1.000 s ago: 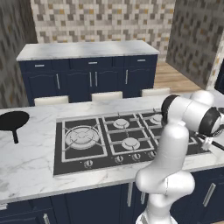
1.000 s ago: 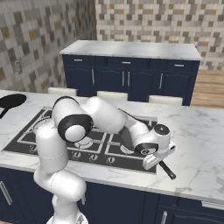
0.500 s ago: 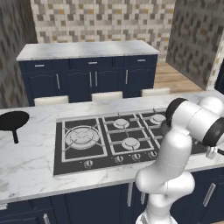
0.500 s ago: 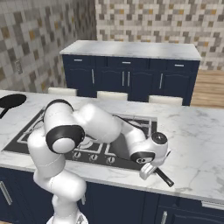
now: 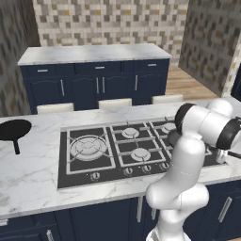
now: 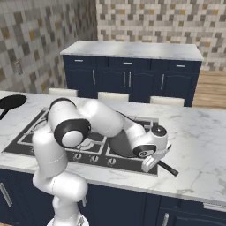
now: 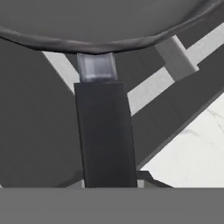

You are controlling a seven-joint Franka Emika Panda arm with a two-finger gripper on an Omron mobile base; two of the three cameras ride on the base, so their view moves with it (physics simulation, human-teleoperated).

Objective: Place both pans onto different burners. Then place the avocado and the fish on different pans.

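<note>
1. Pan, far [image 5: 14, 129]: matte-black, lying on the marble surface [image 5: 33, 174] to the left of the cooktop and apart from it, with its short handle pointing toward the near edge. In the right base view the same pan [image 6: 11, 102] sits at the left margin.
2. Cooktop [image 5: 77, 172]: black, set into the surface, with a row of small knobs along its near edge.
3. Large burner [image 5: 88, 147]: silver-grey ring under a silver-grey grate at the cooktop's left end; nothing rests on it.
4. Smaller burners: one at rear centre [image 5: 130, 133] and one at front centre [image 5: 140, 154], both bare; a further one [image 5: 168, 127] is partly hidden behind the arm.
5. Arm [image 6: 95, 121]: white with dark joints, reaching low across the cooktop toward its right end.
6. Pan, near [image 6: 122, 144]: dark and round, lying over the right end of the cooktop and largely covered by the wrist; its straight black handle [image 6: 167, 168] projects out over the marble.
7. Tool [image 6: 150, 164]: closed on the near pan's handle, close to where the handle meets the rim. In the hand view the handle [image 7: 107, 131] runs straight up to the curved pan rim [image 7: 105, 43], with grate bars and marble beneath.
</note>
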